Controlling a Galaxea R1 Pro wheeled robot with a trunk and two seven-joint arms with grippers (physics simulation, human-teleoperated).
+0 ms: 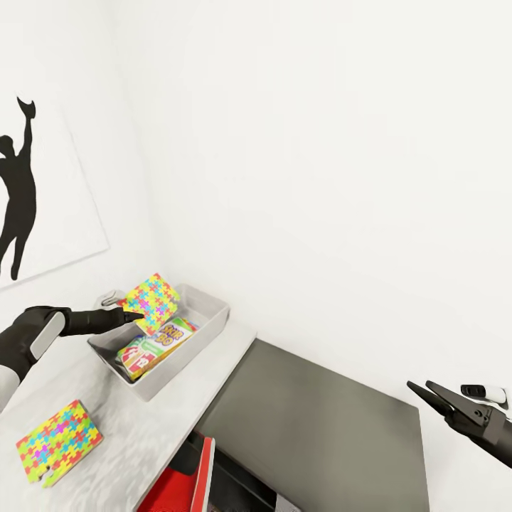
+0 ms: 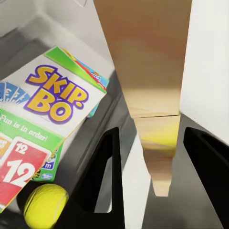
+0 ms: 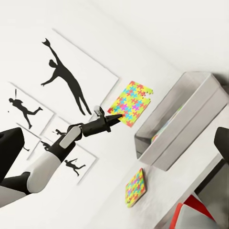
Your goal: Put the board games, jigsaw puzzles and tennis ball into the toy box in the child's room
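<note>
Left gripper [image 1: 135, 315], jaws pinching thin multicolour jigsaw board [image 1: 153, 301] edgewise above light grey sloped bin [image 1: 206, 332], centre-left, for dropping in; right gripper [image 1: 430, 395] idle, jaws slightly spread.

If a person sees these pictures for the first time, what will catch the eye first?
First, the bright jigsaw puzzle that the left gripper holds above the grey toy box, with a Skip-Bo game and a tennis ball already inside. A second puzzle lies on the table.
</note>
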